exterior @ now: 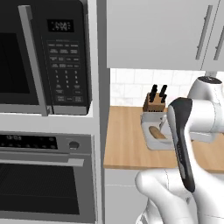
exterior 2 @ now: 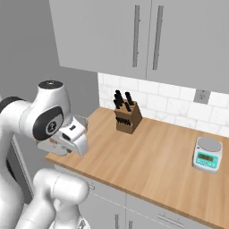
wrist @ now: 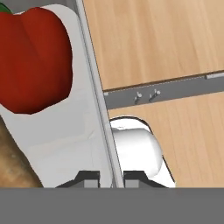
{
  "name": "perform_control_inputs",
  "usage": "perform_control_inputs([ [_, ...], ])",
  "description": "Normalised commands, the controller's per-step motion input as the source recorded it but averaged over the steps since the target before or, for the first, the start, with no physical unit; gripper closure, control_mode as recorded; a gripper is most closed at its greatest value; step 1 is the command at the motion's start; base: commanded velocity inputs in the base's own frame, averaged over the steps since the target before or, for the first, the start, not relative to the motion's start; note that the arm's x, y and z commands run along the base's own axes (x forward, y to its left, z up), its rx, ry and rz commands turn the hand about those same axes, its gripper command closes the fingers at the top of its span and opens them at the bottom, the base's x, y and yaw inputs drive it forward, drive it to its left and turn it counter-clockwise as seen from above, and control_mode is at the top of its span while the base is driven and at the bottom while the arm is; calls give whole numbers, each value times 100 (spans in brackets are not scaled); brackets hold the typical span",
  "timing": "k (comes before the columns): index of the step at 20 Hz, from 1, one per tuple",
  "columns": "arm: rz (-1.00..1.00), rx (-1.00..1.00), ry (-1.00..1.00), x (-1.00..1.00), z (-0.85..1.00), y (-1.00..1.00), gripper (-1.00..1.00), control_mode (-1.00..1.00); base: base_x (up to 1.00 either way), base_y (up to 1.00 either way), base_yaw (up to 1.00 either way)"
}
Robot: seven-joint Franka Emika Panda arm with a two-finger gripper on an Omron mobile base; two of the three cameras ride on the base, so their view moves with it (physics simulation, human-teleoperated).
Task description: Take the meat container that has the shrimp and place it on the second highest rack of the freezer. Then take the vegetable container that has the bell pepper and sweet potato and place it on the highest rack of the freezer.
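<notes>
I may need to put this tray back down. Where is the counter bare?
Bare wood lies between the knife block and the scale, and along the counter front edge. It is crowded at the left end, where the fingers pinch the vegetable container wall.

The tray (exterior: 154,139) is half hidden behind the robot's forearm in the left base view; its right end shows beyond the forearm. The sweet potato (exterior: 156,132) lies in the tray, its right end covered by that forearm. In the hand view the bell pepper (wrist: 33,61) is cut off by the left edge, and the sweet potato (wrist: 13,162) beside it is cut at the left edge. The 2 fingertips (wrist: 89,178) either side of the tray wall (wrist: 98,109) show as stubs at the bottom. The microwave (exterior: 43,57) left of the tray is cropped; its display is too blurred to read.
</notes>
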Motion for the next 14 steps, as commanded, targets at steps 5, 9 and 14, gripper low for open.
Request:
perform_control_inputs([
  [5,1,0,0,-62,-16,0,100,-100,0,0,0],
  [9,3,0,0,-56,-26,0,100,-100,0,0,0],
  [14,2,0,0,-25,-16,0,100,-100,0,0,0],
])
